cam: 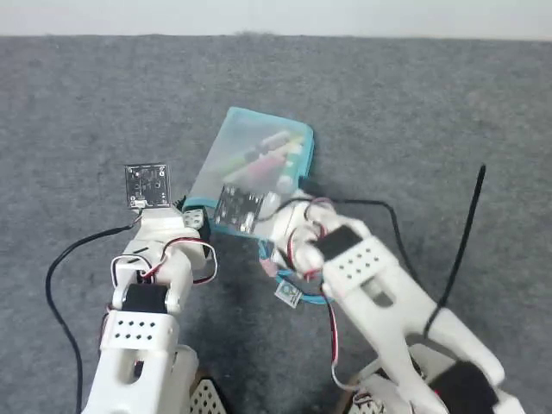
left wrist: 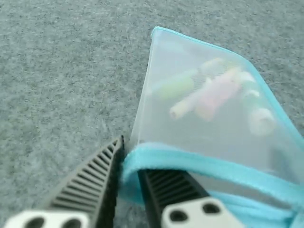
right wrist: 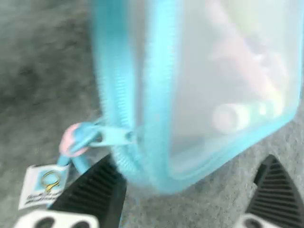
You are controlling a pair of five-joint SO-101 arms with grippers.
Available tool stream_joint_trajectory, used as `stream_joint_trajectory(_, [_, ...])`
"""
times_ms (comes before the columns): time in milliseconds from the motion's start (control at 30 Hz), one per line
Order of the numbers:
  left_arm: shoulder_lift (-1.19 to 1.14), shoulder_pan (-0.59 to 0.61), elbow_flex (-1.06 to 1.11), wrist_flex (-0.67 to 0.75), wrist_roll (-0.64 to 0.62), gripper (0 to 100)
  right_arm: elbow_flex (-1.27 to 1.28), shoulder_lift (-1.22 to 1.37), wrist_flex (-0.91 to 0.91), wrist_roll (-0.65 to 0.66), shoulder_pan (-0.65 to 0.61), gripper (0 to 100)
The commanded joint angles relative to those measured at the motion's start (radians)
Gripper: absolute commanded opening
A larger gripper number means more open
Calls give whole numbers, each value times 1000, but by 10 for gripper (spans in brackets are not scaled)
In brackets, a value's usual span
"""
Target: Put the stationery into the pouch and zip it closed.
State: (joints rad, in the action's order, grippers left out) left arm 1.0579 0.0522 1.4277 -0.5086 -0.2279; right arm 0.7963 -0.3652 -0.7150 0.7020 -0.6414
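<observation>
1. Grey felt-like surface (cam: 78, 103) fills my high view, with a pale wall (cam: 276, 15) along its far edge.
2. I see the pouch (cam: 250, 151) near the middle of the surface, a little toward the far edge, its near end held up. It is translucent with teal trim and sits at an angle, one short end pointing back at the two arms.
3. The stationery (left wrist: 204, 92) is inside the pouch and shows through the clear side: a green piece, a pink one, and some pale, white-capped ones lying together.
4. The left gripper (left wrist: 129, 161) sits at the near end of the pouch. Its jaws are narrow and pinch the teal edge band (left wrist: 199, 164) between the ribbed fingers (left wrist: 97, 178).
5. The right gripper (right wrist: 190, 166) sits at the same near end, on the side toward the right edge of the surface. Its jaws are spread wide, with one corner of the pouch between them; I cannot tell whether either pad touches it.
6. The zipper pull (right wrist: 102, 137) sits on the teal zipper track just beside one right-hand finger. A pink bead and a small white tag (right wrist: 40, 186) hang from it onto the surface.
7. I cannot tell how much of the zipper is closed.
8. A black cable (cam: 52, 285) loops across the surface beside the left arm, near the left edge.
</observation>
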Motion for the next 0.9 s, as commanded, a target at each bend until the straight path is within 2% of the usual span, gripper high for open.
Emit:
stream_joint_trajectory(0, [34,-2,-42,26,12,9,-107,45,33,6,13,230])
stream_joint_trajectory(67, [34,-3,-41,26,12,10,-138,68,31,-34,13,148])
stream_joint_trajectory(167, [34,-9,-41,26,12,10,-180,76,31,-160,21,0])
stream_joint_trajectory(233, [35,-11,-41,26,12,11,-190,71,22,-199,22,25])
stream_joint_trajectory(400, [43,-11,-62,-17,12,13,-190,74,21,-227,21,6])
stream_joint_trajectory(600, [74,-2,-137,-144,12,14,-203,73,-13,-315,50,6])
stream_joint_trajectory(733, [199,-2,-145,-230,48,62,-230,82,-15,-394,107,6])
stream_joint_trajectory(867, [396,-8,-131,-341,123,98,-249,81,-48,-411,119,6])
